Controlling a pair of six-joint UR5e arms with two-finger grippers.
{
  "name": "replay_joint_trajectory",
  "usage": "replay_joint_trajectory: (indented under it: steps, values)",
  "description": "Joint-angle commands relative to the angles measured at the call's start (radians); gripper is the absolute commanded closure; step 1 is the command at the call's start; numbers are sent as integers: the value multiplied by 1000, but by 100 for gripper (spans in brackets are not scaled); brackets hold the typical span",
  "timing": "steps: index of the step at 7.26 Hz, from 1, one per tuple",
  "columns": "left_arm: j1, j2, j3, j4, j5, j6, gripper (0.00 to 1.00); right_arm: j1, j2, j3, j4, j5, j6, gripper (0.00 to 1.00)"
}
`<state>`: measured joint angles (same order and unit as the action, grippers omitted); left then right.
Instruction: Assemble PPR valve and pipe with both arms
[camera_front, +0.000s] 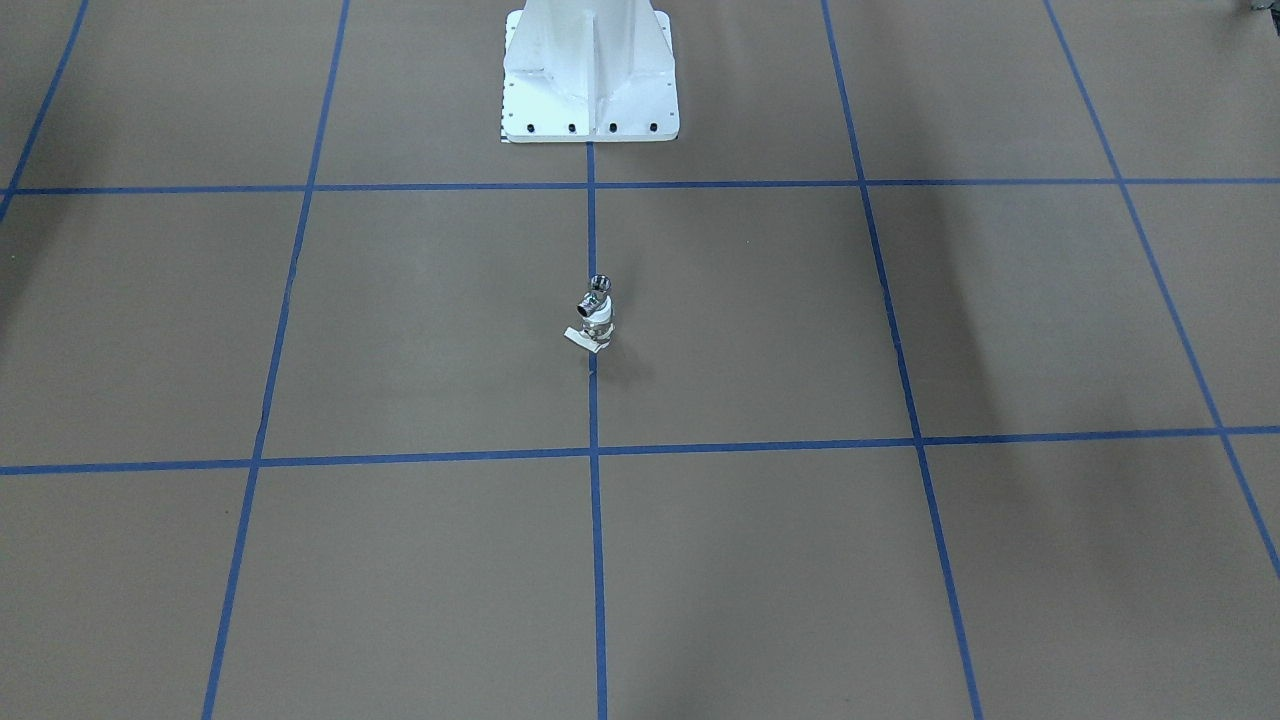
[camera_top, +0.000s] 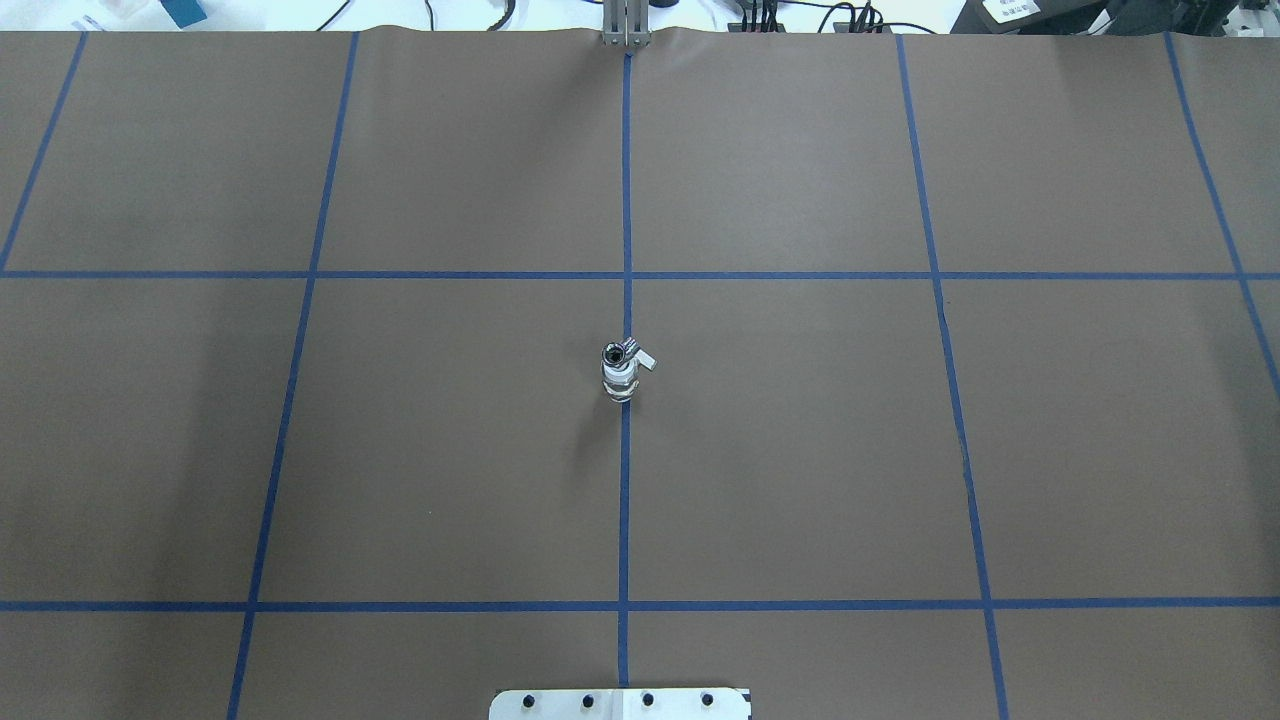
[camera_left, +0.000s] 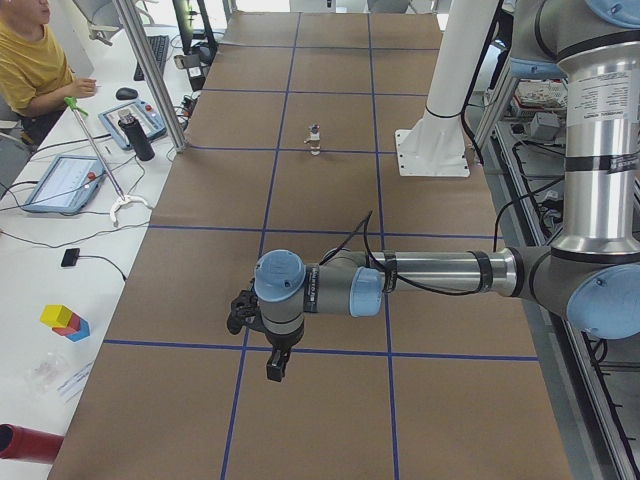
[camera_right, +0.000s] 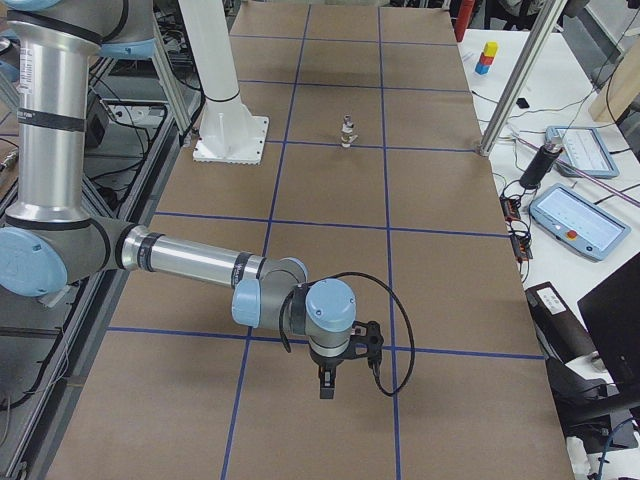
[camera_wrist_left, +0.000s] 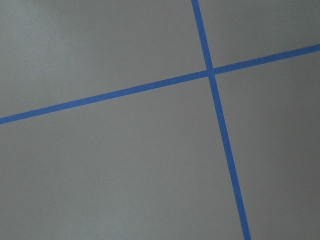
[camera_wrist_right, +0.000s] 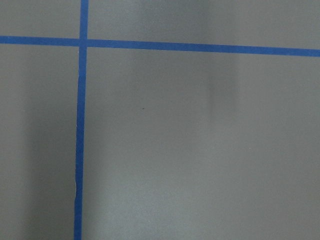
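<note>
1. Table: covered in brown paper and marked with a grid of blue tape lines. Both wrist views show only this paper and crossing tape lines.

2. Left arm: forearm held level and low over the table, well away from the white pedestal, toward the table end on the robot's left.

3. Right arm: same low, level posture, well away from the pedestal, toward the table end on the robot's right.

4. White pedestal: bolted base plate at the robot's edge of the table, centred on the middle tape line.

5. Left gripper: points down at the table, holding nothing. It shows only in a side view, so whether its fingers are apart or together cannot be told.

6. Right gripper: points down, holding nothing. Finger spacing cannot be told, for the same reason.

7. PPR valve: stands upright on the table straight out from the pedestal, on the middle tape line, well apart from both grippers. Its flat lever tab projects sideways from it.

8. Pipe: sits on top of the valve, touching it, flared open end uppermost.
</note>
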<state>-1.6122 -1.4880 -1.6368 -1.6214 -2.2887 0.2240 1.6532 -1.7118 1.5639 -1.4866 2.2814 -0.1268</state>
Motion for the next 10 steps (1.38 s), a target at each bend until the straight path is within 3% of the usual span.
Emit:
replay_joint_trajectory:
  steps: [1, 10]
  values:
    - [0, 0, 0, 0, 0, 0, 0, 0, 0, 1, 0, 0, 1, 0]
    - [0, 3, 0, 2, 0, 0, 0, 0, -5, -28, 0, -5, 1, 0]
